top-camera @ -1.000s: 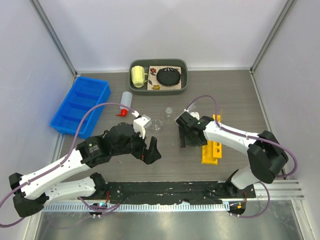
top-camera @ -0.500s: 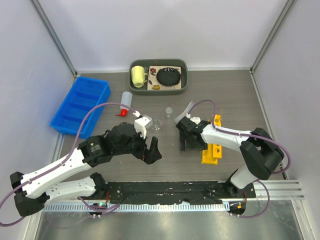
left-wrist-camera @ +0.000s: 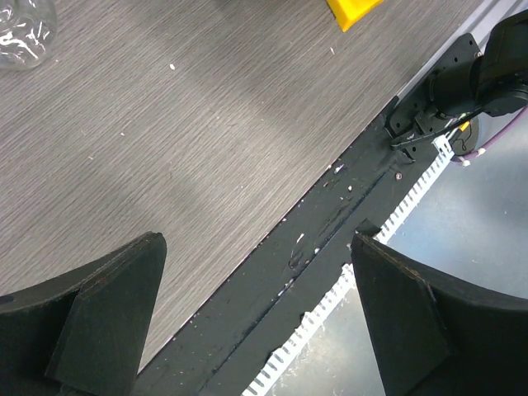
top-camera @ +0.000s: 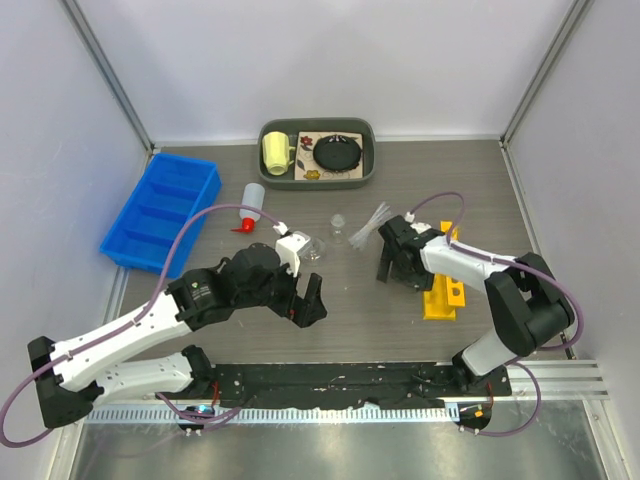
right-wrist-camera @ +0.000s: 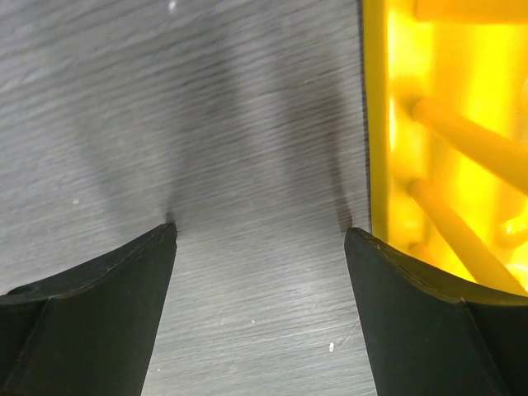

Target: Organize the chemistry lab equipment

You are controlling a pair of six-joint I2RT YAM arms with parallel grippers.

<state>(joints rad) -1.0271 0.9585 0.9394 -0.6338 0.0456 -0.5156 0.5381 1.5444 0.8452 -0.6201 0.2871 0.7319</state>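
Wood-grain bench (top-camera: 470, 190): one grey-brown laminate top, matt, with a fine straight grain and a few pale specks.
Left tool (top-camera: 303, 302): two flat black wedge-shaped fingers (left-wrist-camera: 107, 322) spread fully apart, gripping nothing; the gap shows bare bench and the black base rail (left-wrist-camera: 330, 231).
Right tool (top-camera: 398, 270): two black wedge fingers (right-wrist-camera: 82, 313) set wide apart, holding nothing; only bench grain lies between them.
Tube rack (top-camera: 441, 296): one, bright yellow plastic, long and narrow with round holes, lying flat just right of the right tool. Its edge runs close beside that tool's right finger; whether they touch is unclear.
Thin tubes (top-camera: 370, 225): a small fan of clear slender tubes just beyond the right tool, slightly to its left; too fine to count.
Flask (top-camera: 339, 228): one, small, clear glass, beyond and between the two tools.
Beaker (top-camera: 315, 249): one, small, clear, just beyond the left tool.
Squeeze bottle (top-camera: 251, 203): one, smooth white cylinder with a red cap, beyond the left tool and to its left.
Bin (top-camera: 160, 212): one, blue plastic, rectangular, divided into compartments, well left of the left tool.
Tray (top-camera: 368, 150): one, grey-green with rounded corners, far beyond both tools, holding one yellow mug (top-camera: 275, 153) and one round black disc (top-camera: 337, 152).
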